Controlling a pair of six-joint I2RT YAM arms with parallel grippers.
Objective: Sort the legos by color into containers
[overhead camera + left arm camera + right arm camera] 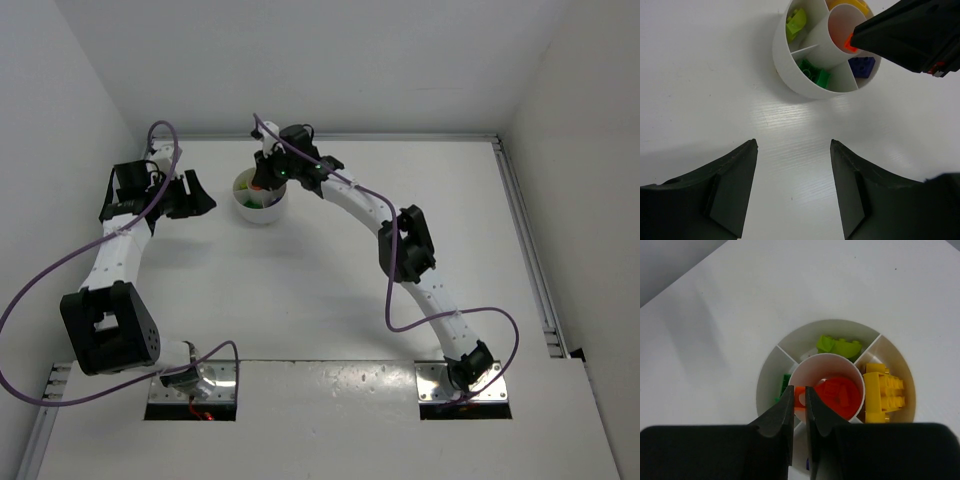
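While my right gripper [799, 389] hangs over the centre cup of the white dish [771, 371], its jaws are pinched almost together on a small orange piece [800, 398]. That piece sits at the cup's edge, just beside a red brick [840, 395] lying inside the cup. Separate outer sections hold a yellow brick [883, 392], a lime-green brick [838, 346], a dark green brick [815, 75] and a blue brick [862, 65]. My left gripper [794, 144] stands well apart, jaws wide and holding nothing, high over the table [700, 100] near the dish.
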